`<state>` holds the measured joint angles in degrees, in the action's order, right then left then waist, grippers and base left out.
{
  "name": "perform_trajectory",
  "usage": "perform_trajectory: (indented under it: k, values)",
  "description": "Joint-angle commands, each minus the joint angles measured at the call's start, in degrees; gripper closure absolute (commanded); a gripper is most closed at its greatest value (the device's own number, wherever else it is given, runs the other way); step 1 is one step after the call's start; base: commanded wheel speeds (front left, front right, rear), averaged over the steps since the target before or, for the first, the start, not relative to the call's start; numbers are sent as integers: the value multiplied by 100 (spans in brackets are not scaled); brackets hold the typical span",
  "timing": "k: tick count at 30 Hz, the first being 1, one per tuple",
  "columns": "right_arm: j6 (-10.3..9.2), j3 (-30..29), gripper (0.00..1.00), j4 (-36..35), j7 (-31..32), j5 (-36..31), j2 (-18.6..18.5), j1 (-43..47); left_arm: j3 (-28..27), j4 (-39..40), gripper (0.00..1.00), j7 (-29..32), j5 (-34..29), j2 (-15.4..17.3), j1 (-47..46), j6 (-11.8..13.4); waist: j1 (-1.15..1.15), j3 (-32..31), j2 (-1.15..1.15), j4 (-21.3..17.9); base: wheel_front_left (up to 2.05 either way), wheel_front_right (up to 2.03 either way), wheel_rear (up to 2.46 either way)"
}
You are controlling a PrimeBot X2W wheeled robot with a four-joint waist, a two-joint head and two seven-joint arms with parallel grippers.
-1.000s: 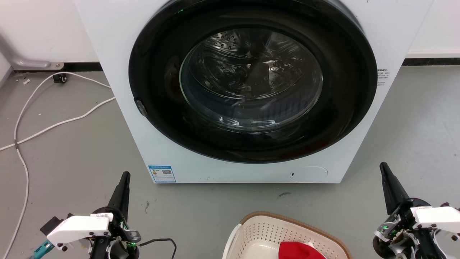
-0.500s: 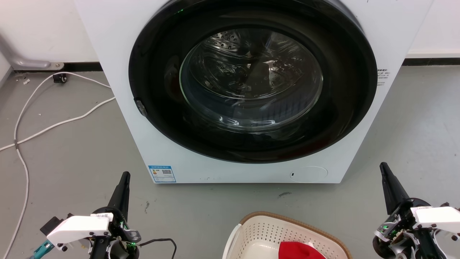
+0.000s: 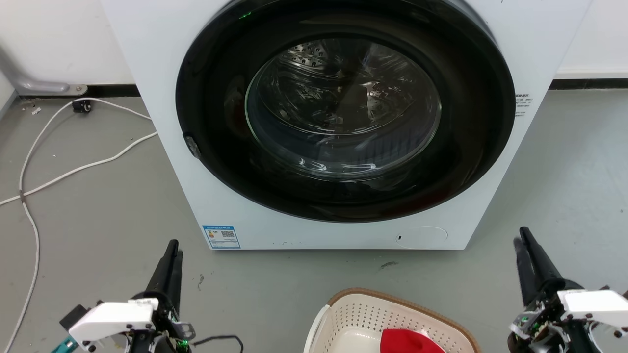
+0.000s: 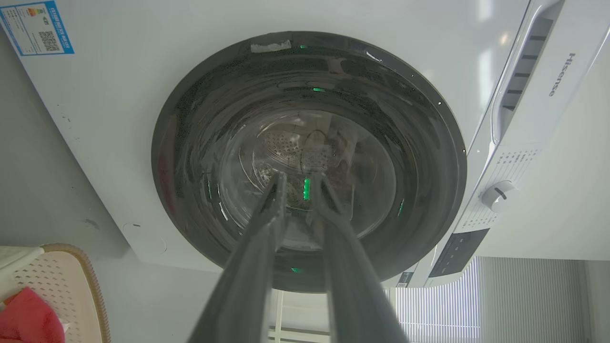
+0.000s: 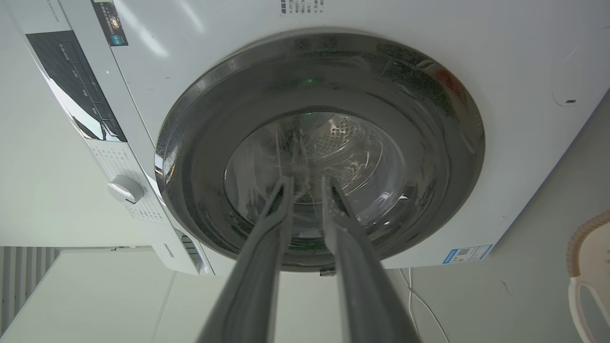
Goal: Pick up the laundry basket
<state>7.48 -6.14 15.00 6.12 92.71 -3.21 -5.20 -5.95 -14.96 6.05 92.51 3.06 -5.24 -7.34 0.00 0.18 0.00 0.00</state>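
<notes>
The left tool (image 3: 175,247) sits at the lower left of the head view and the right tool (image 3: 520,235) at the lower right. Each has its two dark fingers parted by a narrow gap, gripping nothing and pointing up the frame at the washer (image 3: 162,73). The wrist views show the same slim gap between the fingers.

Between the tools, at the bottom centre, the laundry basket (image 3: 363,314) stands on the grey floor (image 3: 564,171), just in front of the washer and cut off by the frame edge. Neither tool touches it.

It looks like thin perforated plastic: light, fairly stiff, likely to flex a little if lifted from one side. The red cloth (image 3: 407,340) inside should add little weight. The smooth wall would slip, so the white side handle (image 3: 314,326) at its left edge, also seen in the right wrist view, looks like the best hold. The brown rim (image 3: 392,296) is second best.

For writing, "Hisense" (image 4: 558,75) reads on the washer's top panel in the left wrist view. The blue sticker (image 3: 221,237) at its lower left carries a QR code, but its print is too small to read.
</notes>
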Motion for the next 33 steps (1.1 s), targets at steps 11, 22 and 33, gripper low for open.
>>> perform_trajectory:
  k: [11,22,33]
  values:
    - [0,206,0,-233,-324,-221,1,-37,160,227,0,-322,-216,9,-94,-6,0,7,0,31,0,0,0]
    - [1,221,0,-428,-600,-1635,5,2,253,428,0,-598,-1481,6,-102,-8,0,-2,0,98,0,0,0]
    - [1,149,0,-661,-845,-3294,10,112,352,458,0,-844,-2838,14,-207,-10,0,-8,0,124,0,0,0]
